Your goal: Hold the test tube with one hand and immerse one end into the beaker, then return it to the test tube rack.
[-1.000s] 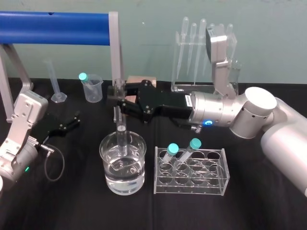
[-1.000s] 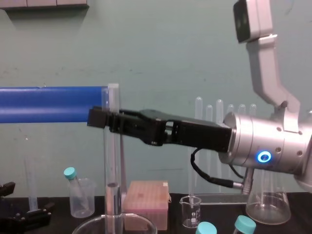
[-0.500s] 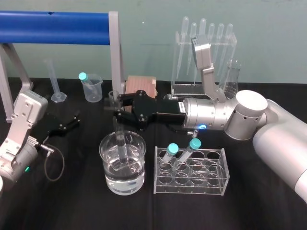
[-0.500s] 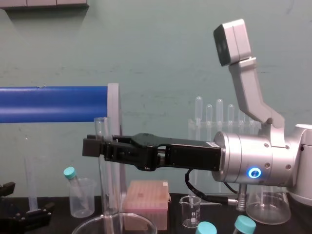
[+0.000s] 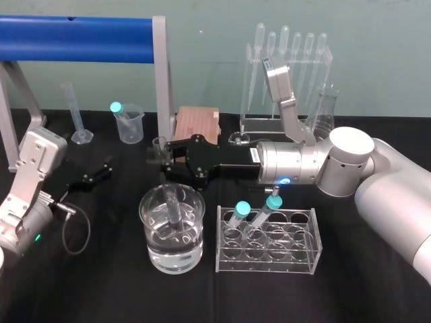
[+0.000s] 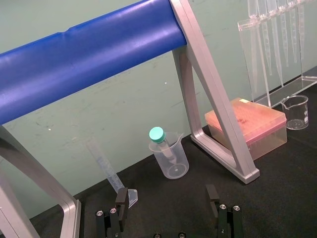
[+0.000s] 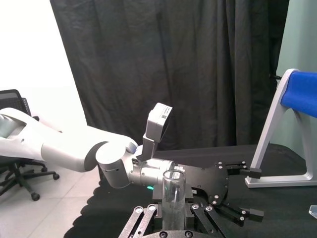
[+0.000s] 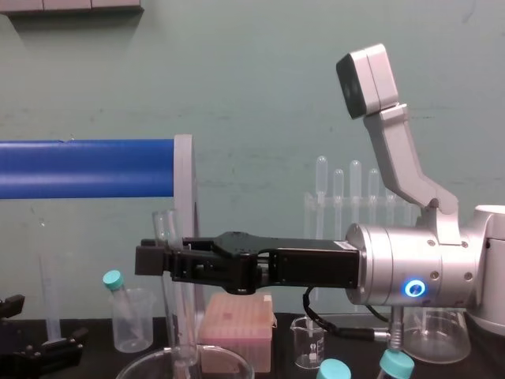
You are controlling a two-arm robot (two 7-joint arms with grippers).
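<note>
Head view | right gripper (image 5: 161, 159) fingers clamped on test tube (image 5: 170, 196) | end in beaker (image 5: 142, 210), off rim | left gripper (image 5: 106, 167) fingers apart

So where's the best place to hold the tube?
Upper stretch, just under the rim, from the side, as the right gripper has it: the tube stands nearly upright with its lower end in the beaker, leaving the top free.

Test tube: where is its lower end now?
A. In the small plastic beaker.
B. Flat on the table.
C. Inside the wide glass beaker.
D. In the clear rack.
C: the right gripper holds the test tube near its top, with the lower end down inside the wide beaker; the left gripper sits parked, open, off to the left.
</note>
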